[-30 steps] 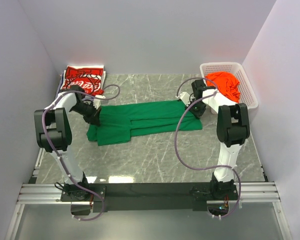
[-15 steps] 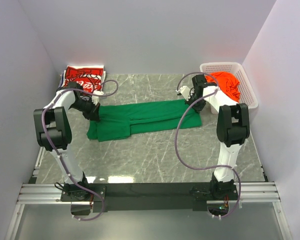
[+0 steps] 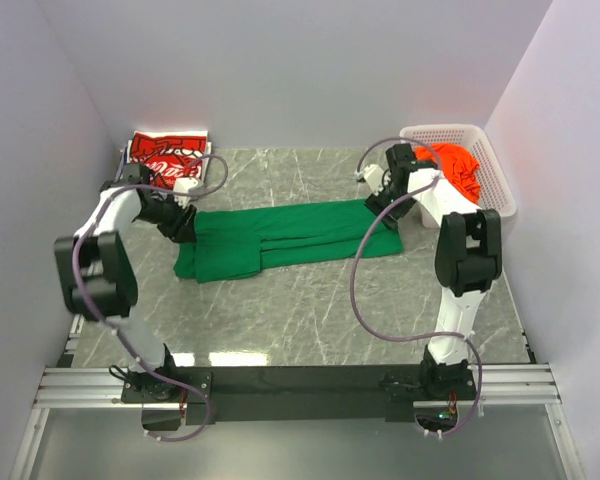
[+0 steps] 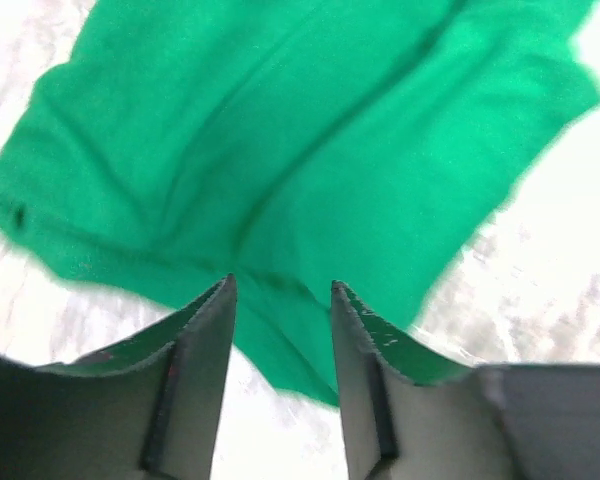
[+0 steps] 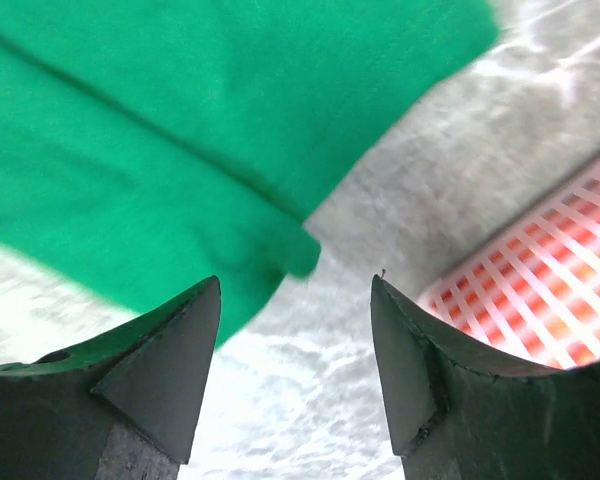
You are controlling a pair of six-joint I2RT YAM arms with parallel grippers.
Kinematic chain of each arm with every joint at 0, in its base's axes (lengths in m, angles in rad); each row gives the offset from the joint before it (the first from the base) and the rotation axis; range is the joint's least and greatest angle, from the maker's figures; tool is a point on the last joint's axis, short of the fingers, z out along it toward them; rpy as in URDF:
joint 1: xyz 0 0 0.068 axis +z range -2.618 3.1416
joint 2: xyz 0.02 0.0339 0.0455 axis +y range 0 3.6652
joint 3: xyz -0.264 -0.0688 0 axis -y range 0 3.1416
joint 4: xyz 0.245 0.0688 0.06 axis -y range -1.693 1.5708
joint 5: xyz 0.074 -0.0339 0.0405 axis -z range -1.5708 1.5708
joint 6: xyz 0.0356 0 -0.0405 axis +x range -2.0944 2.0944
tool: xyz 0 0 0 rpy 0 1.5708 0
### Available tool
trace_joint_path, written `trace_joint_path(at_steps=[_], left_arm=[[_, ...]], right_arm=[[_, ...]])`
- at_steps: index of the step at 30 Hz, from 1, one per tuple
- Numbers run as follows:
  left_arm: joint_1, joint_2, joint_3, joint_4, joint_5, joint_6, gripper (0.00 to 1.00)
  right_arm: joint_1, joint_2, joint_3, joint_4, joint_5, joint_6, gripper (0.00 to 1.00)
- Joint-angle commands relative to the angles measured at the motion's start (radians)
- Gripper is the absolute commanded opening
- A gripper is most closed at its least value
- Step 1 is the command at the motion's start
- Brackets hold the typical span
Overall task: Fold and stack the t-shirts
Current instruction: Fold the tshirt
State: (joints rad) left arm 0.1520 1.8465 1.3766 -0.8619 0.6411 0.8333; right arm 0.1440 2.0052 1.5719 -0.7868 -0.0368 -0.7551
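Note:
The plain green t-shirt (image 3: 280,238) lies on the marble table, folded lengthwise into a long strip. My left gripper (image 3: 183,224) hovers at its left end, jaws open and empty (image 4: 280,285), the green cloth (image 4: 280,150) below them. At the strip's right end my right gripper (image 3: 384,212) is also open (image 5: 296,282), with the shirt's corner (image 5: 180,130) just ahead and bare table between the fingertips. The red t-shirt with white print (image 3: 165,157) lies folded at the back left. The orange t-shirt (image 3: 455,165) is bunched in the basket.
A white mesh basket (image 3: 500,190) stands at the back right, and its wall (image 5: 550,290) is close to my right gripper. Pale walls enclose the table on three sides. Both arms' cables loop above the shirt's ends.
Both grippers carried the green shirt's edge a little toward the back, then opened and let it go. The shirt now lies flat.

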Motion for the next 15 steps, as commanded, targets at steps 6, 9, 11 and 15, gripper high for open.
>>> trace_joint_path(at_steps=[6, 9, 11, 15], left_arm=[[-0.058, -0.343, -0.273, 0.041, -0.011, -0.007, 0.49], [-0.106, -0.4, -0.377, 0.113, -0.058, -0.031, 0.49], [-0.175, -0.446, -0.427, 0.161, -0.11, -0.065, 0.49], [-0.294, -0.49, -0.549, 0.3, -0.243, -0.14, 0.49]], right_arm=[[0.006, -0.134, 0.077, -0.169, -0.163, 0.109, 0.57], [0.008, -0.146, -0.005, -0.161, -0.181, 0.131, 0.48], [0.009, -0.152, -0.041, -0.152, -0.199, 0.154, 0.43], [0.009, -0.149, -0.116, -0.126, -0.219, 0.194, 0.38]])
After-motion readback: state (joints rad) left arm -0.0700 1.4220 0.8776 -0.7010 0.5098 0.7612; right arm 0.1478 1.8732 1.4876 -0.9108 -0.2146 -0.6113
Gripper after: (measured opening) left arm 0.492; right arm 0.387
